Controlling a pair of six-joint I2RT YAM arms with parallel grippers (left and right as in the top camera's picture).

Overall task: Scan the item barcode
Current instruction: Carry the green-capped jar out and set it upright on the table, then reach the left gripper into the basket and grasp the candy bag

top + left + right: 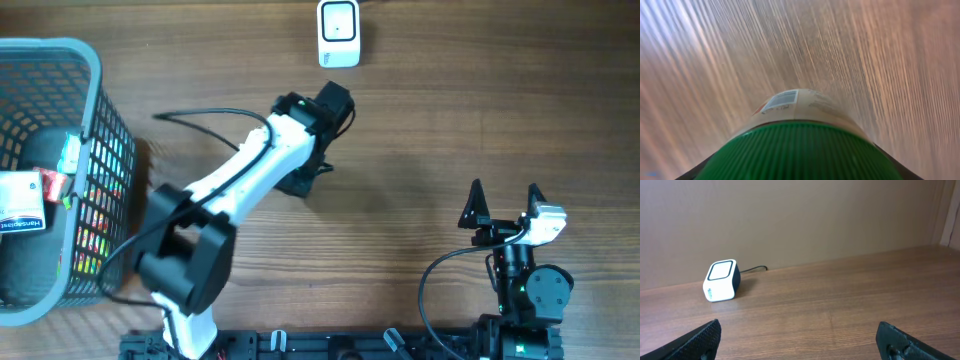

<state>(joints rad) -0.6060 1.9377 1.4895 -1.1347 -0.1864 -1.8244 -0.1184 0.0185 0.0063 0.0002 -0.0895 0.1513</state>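
Note:
The item is a container with a ribbed green cap and a pale label, and it fills the bottom of the left wrist view. My left gripper is shut on it, with dark finger edges showing at both lower corners. A small white printed patch sits on the label, striped like a barcode. From overhead the left gripper points down at mid-table and hides the item. The white scanner stands at the far edge. My right gripper is open and holds nothing.
A grey plastic basket with several packaged goods stands at the left edge. The scanner's black cable runs off behind it. A black cable loops along the left arm.

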